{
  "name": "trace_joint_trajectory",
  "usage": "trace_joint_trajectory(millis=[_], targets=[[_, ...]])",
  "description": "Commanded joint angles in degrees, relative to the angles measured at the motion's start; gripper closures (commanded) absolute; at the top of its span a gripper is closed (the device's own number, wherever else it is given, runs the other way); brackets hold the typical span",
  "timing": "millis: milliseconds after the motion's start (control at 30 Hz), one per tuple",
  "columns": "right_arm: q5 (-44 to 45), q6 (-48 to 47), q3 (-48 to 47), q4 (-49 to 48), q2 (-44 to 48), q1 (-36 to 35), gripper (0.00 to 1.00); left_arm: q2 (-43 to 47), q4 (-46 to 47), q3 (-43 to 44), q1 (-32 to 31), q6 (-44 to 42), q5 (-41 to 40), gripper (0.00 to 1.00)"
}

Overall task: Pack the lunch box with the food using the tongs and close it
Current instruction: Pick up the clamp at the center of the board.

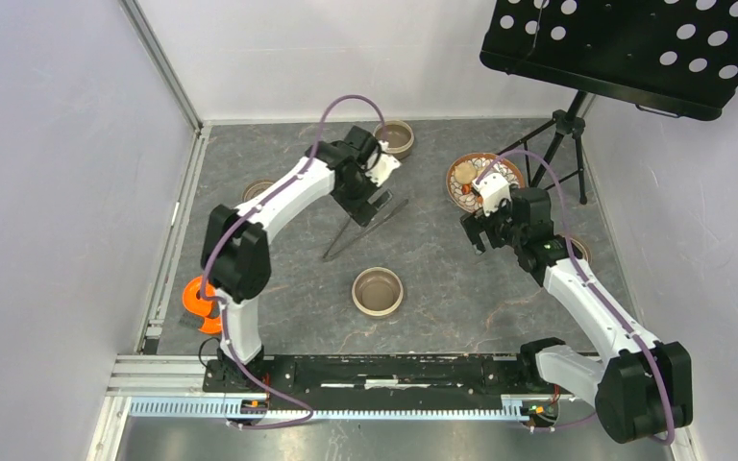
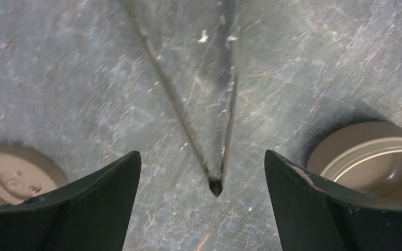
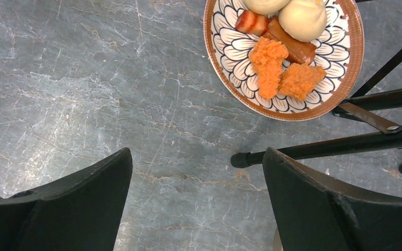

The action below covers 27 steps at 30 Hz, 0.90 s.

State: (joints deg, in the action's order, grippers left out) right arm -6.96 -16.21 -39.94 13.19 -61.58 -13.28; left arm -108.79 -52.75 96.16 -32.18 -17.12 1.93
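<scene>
- Currently, your left pincer (image 1: pixel 375 204) (image 2: pixel 201 159) stands wide open with nothing in it, both dark fingers (image 2: pixel 84 204) pointing down at the bench (image 1: pixel 442 259).
- Tongs (image 1: pixel 365 229) (image 2: pixel 214 175): lying flat on the bench, untouched. From the left wrist you see the joined end of the V right between the two fingers, apart from both. The slim arms spread away from the pincer.
- Lunch-box tin (image 1: pixel 378 291): round, tan, open, on the bench nearer the arm bases than the tongs. A second tin (image 1: pixel 396 137) sits at the far side, just beyond the left wrist.
- From the left wrist, you have an open tin (image 2: pixel 377 162) off one finger and a tan lid (image 2: pixel 10 178) off the other.
- Your right pincer (image 1: pixel 482 235) (image 3: pixel 196 157) is likewise spread fully and holds nothing. It hangs over bare bench.
- Food (image 1: pixel 468 175) (image 3: pixel 269 65): orange crumbed chunks, pale rounded buns, a red piece and a brown strip, all on the patterned plate (image 1: pixel 514 173) (image 3: pixel 225 31). The plate lies just beyond the right pincer's fingers, not between them.
- Music stand (image 1: pixel 625 48): stands at the far right corner. Its black legs (image 3: pixel 345 146) cross your right wrist view beside the plate.
</scene>
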Motion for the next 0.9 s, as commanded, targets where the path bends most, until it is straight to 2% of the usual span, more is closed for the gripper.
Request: trace_joint_trajectory(millis=[0,100,233,633,767,867], targets=[[-0.24,1.79,0.32,0.32,0.80,-0.08,0.02,-5.28,-4.17,5.97,-3.81,0.96,-0.92,0.08],[-1.32,1.17,0.39,0.93,1.33,0.02,0.02,-9.79,-6.48,9.48,-4.95,2.28,-1.37,0.13],[-2.83,-1.15,0.17,2.83,2.08,0.26,0.02,-16.27,-10.67,15.91,-5.78,3.98,-3.86,0.24],[-1.90,-0.61,2.31,2.16,5.08,0.53,0.02,-25.19,-10.62,22.93,-6.44,5.86,-5.90,0.52],[-3.85,-1.54,1.90,3.04,5.34,1.39,0.02,-27.85,-10.67,25.90,-6.40,6.90,-6.63,0.65],[-5.22,-0.83,1.41,3.26,5.21,2.06,0.02,-29.29,-10.72,27.29,-6.34,6.88,-7.28,0.68]])
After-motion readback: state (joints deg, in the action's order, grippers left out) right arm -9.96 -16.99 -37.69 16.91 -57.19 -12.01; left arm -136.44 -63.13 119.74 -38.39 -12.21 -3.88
